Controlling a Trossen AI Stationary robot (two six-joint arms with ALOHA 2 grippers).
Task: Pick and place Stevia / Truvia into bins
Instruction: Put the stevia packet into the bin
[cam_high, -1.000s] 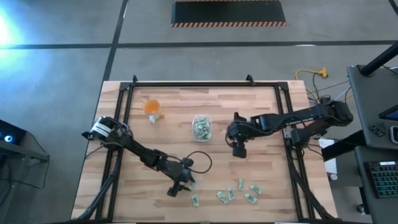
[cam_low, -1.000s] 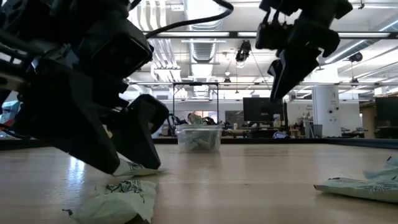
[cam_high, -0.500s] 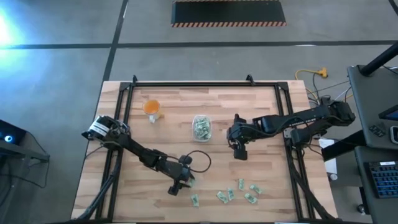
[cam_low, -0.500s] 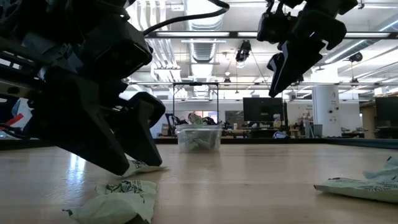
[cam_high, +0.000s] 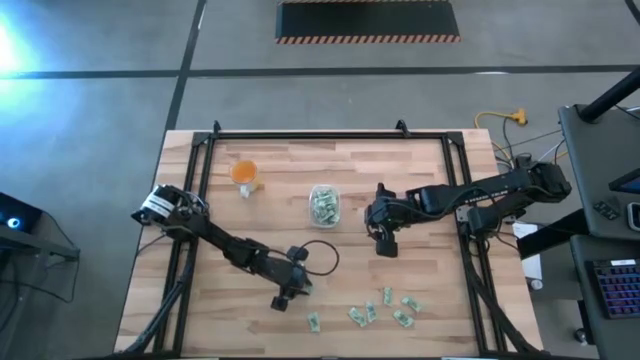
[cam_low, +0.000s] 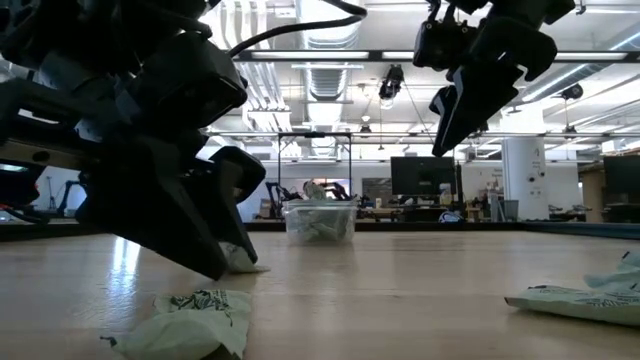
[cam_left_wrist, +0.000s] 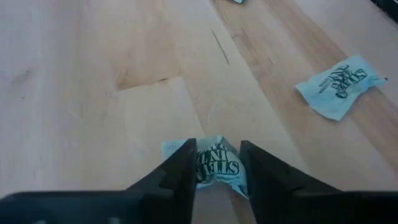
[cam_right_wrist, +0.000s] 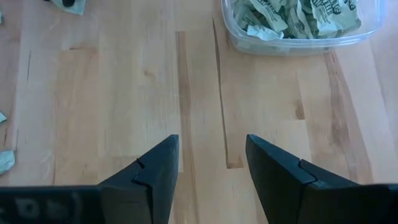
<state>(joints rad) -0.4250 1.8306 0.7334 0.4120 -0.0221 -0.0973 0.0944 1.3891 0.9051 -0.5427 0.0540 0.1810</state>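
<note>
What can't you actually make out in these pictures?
- The orange cup: too small from above to show any contents.
- Packet at the left tool: partly covered by the fingers in the wrist view.
- Clear box: cut off by the right wrist picture's edge.

Pale green-and-white sachets (cam_high: 385, 307) with dark print lie on the light wooden table (cam_high: 430, 180), near an orange cup (cam_high: 244, 174).

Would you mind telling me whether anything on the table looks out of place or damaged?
Nothing looks damaged. Loose sachets lie scattered near the table's front edge, outside the clear container, and an orange cup stands apart toward the back left.
</note>
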